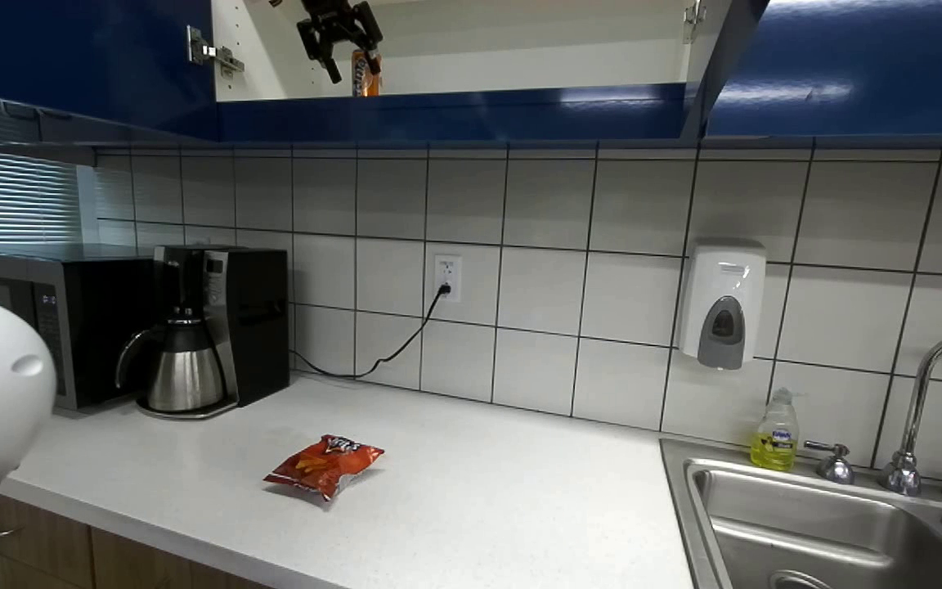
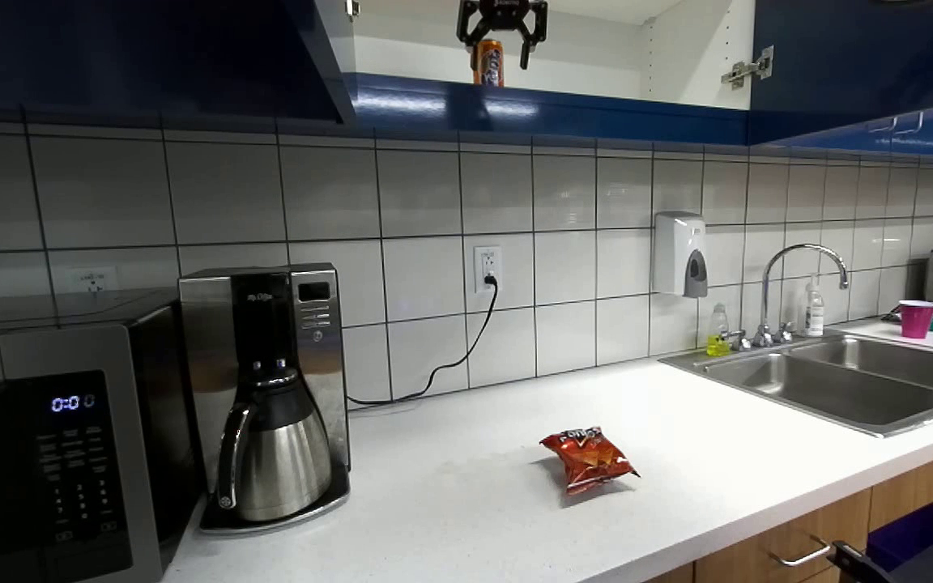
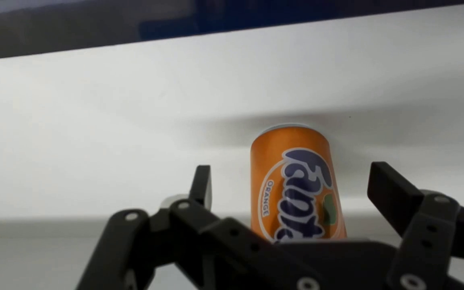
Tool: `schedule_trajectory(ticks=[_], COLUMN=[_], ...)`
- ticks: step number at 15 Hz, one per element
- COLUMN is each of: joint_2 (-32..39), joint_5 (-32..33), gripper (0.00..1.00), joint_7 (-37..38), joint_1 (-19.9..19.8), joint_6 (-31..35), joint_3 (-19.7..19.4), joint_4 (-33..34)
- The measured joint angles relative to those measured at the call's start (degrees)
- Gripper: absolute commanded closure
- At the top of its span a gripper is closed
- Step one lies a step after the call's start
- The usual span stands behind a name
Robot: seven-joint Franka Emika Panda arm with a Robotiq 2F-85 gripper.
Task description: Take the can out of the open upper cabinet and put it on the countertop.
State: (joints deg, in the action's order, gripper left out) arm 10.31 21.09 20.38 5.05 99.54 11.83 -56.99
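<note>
The orange can [image 1: 363,75] stands upright on the shelf of the open upper cabinet [image 1: 471,119], just behind its blue front edge. The can also shows in an exterior view [image 2: 489,65] and in the wrist view [image 3: 294,181], where the gripper body hides its upper part. My gripper [image 3: 290,177] is open, with one finger on each side of the can and a gap on both sides. In both exterior views the gripper [image 1: 354,72] [image 2: 500,63] reaches down around the can from above. The white countertop [image 1: 504,491] [image 2: 450,470] lies well below the cabinet.
A red-orange snack packet [image 1: 325,466] lies on the countertop. A coffee maker with a steel pot [image 2: 284,461] and a microwave [image 2: 61,437] stand at one end. A steel sink [image 1: 675,499] and soap bottle [image 1: 775,438] are at the other. The cabinet's blue front lip [image 3: 216,18] borders the shelf.
</note>
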Motion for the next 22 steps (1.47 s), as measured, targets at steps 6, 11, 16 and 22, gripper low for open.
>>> schedule_trajectory(ticks=[6, 11, 16, 22], joint_2=[2.6, 4.7, 6.7, 8.6], joint_5=[1.8, 2.4, 3.4, 3.9], gripper=[0.00, 0.00, 0.00, 0.17], joint_7=[1.1, 1.7, 1.9, 2.0], joint_1=[1.3, 1.9, 2.1, 2.6], joint_6=[-1.0, -1.3, -1.6, -1.6], joint_3=[0.0, 0.0, -0.1, -0.6], joint_4=[3.7, 6.1, 8.5, 11.0])
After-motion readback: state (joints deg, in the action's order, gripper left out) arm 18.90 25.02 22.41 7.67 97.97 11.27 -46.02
